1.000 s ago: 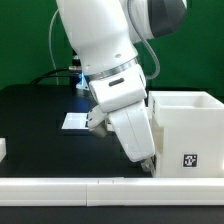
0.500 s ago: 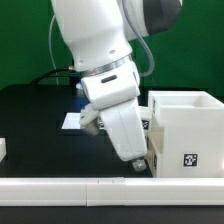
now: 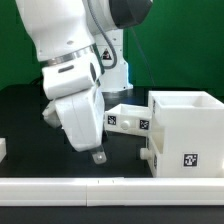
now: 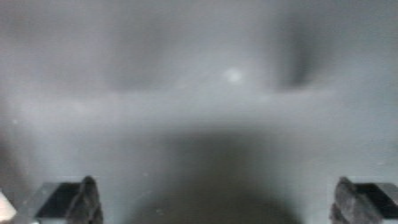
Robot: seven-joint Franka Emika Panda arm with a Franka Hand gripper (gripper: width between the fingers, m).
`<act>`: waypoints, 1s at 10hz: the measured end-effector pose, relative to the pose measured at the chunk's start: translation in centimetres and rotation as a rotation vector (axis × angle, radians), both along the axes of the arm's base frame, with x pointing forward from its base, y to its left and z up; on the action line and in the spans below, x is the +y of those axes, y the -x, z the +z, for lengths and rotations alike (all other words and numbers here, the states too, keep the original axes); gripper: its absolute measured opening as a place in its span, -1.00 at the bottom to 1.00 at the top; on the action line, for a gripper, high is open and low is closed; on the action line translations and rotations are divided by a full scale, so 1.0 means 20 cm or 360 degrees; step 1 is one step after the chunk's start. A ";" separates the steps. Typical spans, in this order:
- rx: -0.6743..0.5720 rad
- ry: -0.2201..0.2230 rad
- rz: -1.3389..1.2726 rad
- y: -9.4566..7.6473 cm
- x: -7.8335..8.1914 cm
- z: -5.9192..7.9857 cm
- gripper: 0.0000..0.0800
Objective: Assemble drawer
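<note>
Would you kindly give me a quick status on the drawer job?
Pincer open, empty, low over the table. Tray against the housing, on the exterior view's left. Nothing between pincer and tray.

The white robot arm (image 3: 75,100) has been swung to the exterior view's left; a small white tagged plastic tray (image 3: 128,121) is uncovered.

so the arm (image 3: 60,30) is glossy white plastic, chunky rounded shells w/ a thin silver-grey ring (image 3: 70,62) btw 2 of the segments. joint cap (image 3: 130,8) up top is shiny black. gripper (image 3: 98,156) body is a white boxy block; the tip looks greyish, but it's tiny in the exterior view so can't swear to it. wrist cam shows 2 fingers (image 4: 71,200): dark, squared-off, w/ paler edges.
</note>
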State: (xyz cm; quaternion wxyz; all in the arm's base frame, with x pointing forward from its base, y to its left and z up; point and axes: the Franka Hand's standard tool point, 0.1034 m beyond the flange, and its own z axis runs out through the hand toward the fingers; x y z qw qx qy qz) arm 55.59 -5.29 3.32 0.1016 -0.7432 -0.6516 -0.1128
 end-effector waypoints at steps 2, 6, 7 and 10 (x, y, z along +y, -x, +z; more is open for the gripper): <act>0.0017 -0.0006 -0.0031 0.03 -0.01 -0.02 0.62; 0.0032 0.0067 -0.0232 0.20 -0.03 0.03 0.62; 0.0051 0.0106 -0.0224 0.32 -0.01 0.07 0.62; 0.0033 0.0145 -0.0141 0.44 0.01 0.08 0.62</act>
